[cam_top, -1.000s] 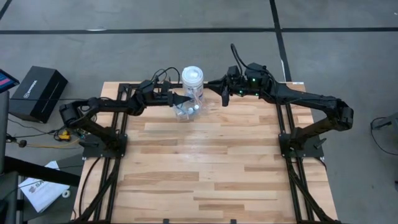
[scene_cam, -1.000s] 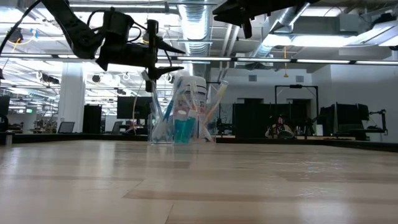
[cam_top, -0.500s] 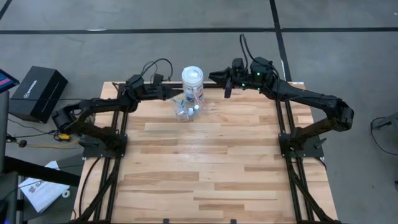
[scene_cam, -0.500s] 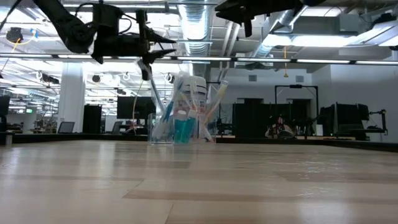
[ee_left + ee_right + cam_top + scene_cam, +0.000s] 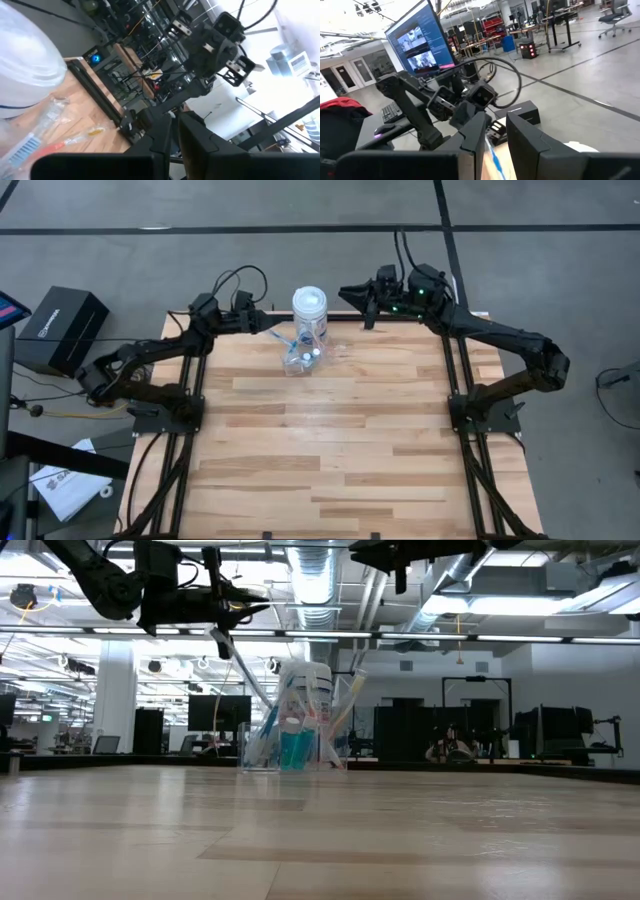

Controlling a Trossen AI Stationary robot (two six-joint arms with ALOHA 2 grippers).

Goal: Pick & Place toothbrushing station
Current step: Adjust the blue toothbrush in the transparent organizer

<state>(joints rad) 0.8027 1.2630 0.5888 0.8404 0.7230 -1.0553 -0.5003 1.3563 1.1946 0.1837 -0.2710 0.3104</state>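
The see-through holder (image 5: 298, 358) stands on the wood table near its far edge, with blue-and-white toothbrushes inside (image 5: 285, 745). One thin white toothbrush (image 5: 240, 670) leans out of it toward the table's left, lower end in the holder. My left gripper (image 5: 264, 324) hovers high to the left of the holder, pointing level at it, fingers together (image 5: 176, 140). The toothbrush's upper end shows just under it. My right gripper (image 5: 352, 293) hangs high at the far edge, right of the white jar (image 5: 309, 305), with a narrow gap between its fingers (image 5: 495, 130). My left gripper is close above the upper end (image 5: 214, 632) of the leaning toothbrush. The gripper's own dark body hides the spot, so I cannot tell whether it touches or holds it.
The white jar with a blue label stands just behind the holder. A black box (image 5: 65, 328) sits on the floor beyond the table's left edge. The near half of the table (image 5: 330, 450) is bare wood.
My left gripper has drawn back from above the holder toward the table's left and far edges, risen a little, and shut its fingers. The leaning toothbrush's upper end now shows farther left. My right gripper has shifted slightly toward the far edge.
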